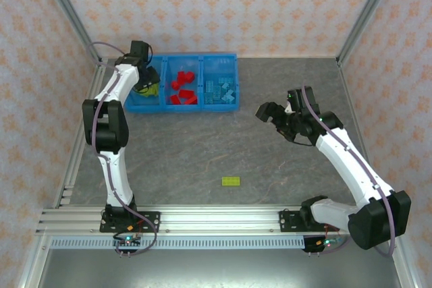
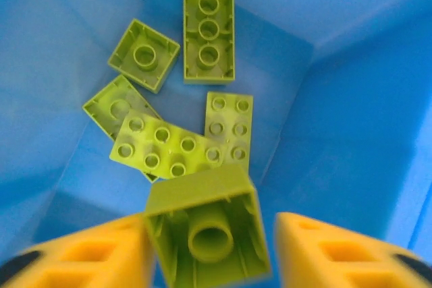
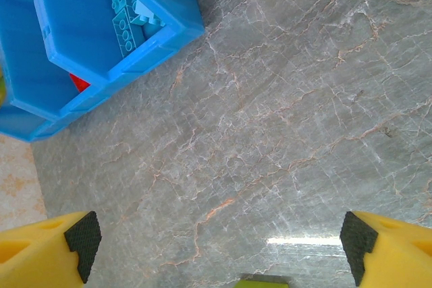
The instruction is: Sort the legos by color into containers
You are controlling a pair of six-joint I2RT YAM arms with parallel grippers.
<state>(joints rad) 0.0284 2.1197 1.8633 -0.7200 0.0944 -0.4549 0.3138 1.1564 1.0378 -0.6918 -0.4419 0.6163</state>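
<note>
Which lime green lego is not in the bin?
The single lime green brick lying on the grey table, near its front edge. The other lime bricks are all at the blue bin's left compartment.

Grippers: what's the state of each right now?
Left gripper: lime green brick between the fingers; gripped or released cannot be told.
Right gripper: open, empty.

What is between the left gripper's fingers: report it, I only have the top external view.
Observer: A lime green brick, hollow side up, sits between the left gripper's yellow fingers, with a gap on one side.
Operator: Count the bricks below it.
Observer: Five lime green bricks lie on the floor of the blue compartment, two of them studs up.
Operator: Check the right gripper.
Observer: The right gripper has its jaws wide apart above the grey table, nothing between them.
</note>
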